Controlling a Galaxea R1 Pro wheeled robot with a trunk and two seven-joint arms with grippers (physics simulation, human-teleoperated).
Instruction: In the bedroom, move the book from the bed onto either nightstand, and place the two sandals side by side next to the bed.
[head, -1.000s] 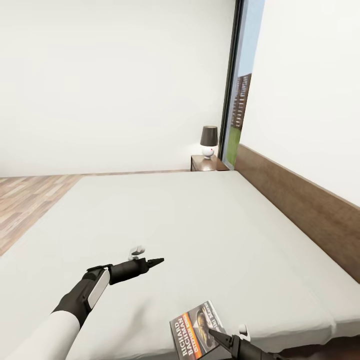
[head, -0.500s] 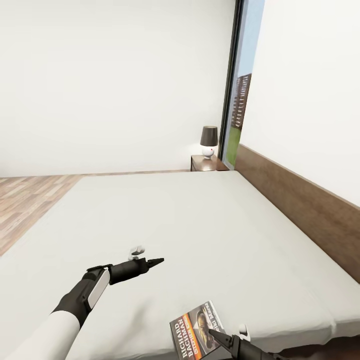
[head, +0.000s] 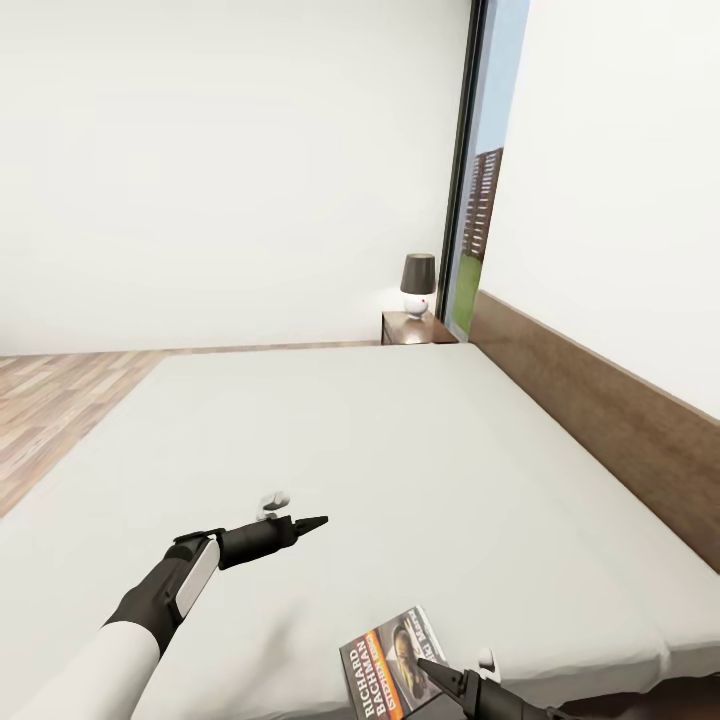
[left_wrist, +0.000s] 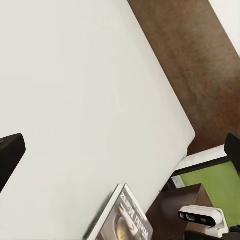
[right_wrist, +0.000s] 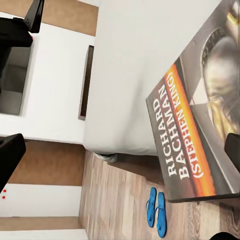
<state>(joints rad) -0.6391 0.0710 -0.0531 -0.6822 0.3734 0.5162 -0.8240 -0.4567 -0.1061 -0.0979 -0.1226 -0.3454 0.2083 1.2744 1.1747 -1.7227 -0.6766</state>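
Off-white bed (head: 400, 450) bearing book (head: 392, 665) yet; right gripper (head: 432, 668) open beside it (left (head: 312, 522) unclear), sandals (right_wrist: 156, 211) side by side on the floor.

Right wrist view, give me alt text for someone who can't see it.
A dark paperback book lettered "RICHARD BACHMAN" with an orange band lies at the edge of the off-white bed. A pair of blue sandals rests side by side on the brown wood-plank floor.
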